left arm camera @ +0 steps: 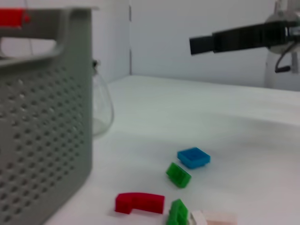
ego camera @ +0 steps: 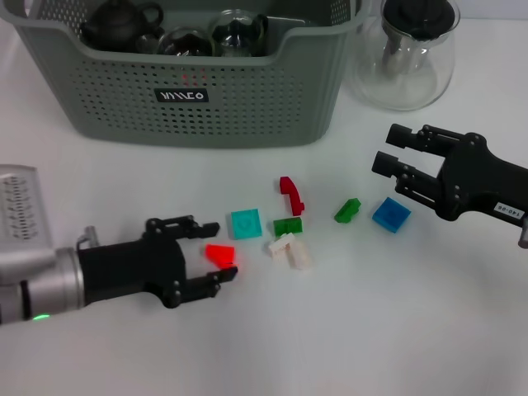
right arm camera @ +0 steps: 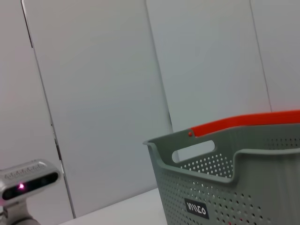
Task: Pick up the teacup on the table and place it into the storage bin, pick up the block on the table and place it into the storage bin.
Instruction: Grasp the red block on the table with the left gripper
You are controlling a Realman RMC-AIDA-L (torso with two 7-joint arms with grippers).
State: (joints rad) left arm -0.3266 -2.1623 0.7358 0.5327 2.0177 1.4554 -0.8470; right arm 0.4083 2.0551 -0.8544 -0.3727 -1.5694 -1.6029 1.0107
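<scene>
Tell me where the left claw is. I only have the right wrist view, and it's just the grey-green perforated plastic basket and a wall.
Observer: The left claw is open around a small red plastic block.
Operator: And my right claw?
Observer: The right claw is open and empty, near a square blue plastic block.
Operator: Anything in the basket?
Observer: A dark teapot sits inside the grey-green basket.

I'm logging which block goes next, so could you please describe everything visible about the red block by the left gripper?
The red block is a small bright wedge-like piece, seemingly plastic, lying flat on the white table. It sits between the open fingers of the left gripper, not yet clamped. The teal block lies just beyond it, apart.
</scene>
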